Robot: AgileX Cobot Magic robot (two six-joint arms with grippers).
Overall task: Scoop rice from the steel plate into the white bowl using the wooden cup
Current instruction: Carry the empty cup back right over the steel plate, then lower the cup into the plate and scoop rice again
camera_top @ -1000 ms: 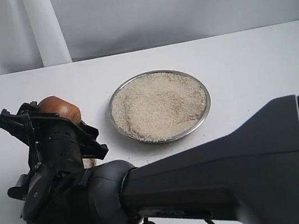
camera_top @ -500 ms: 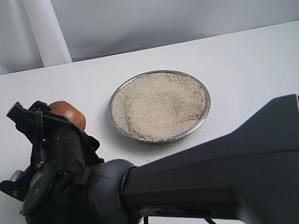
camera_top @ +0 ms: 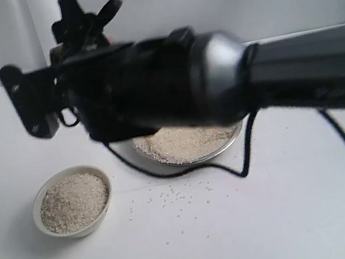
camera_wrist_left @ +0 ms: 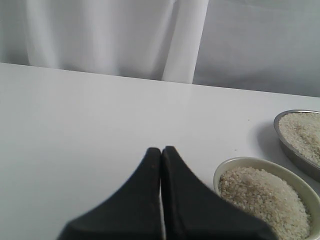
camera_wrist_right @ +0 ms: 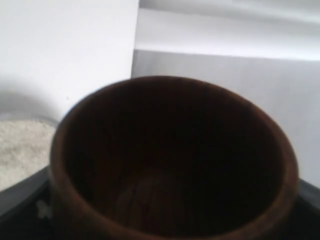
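Soft, even light fills all three views, and the white table [camera_top: 304, 214] is bright with no hard glare. The white bowl [camera_top: 72, 203] throws only a faint shadow to its front and left, so the light seems to come from above and behind. In the exterior view my right arm [camera_top: 172, 83] is smeared with blur. Close to the lenses, my left gripper [camera_wrist_left: 161, 150] and the wooden cup [camera_wrist_right: 170, 165] are out of focus, and the cup's inside is dim.

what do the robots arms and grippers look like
The right arm is a thick, rounded, glossy black-grey housing with a thin black cable looping beneath it. The left gripper has two smooth matte black fingers tapering to narrow tips.
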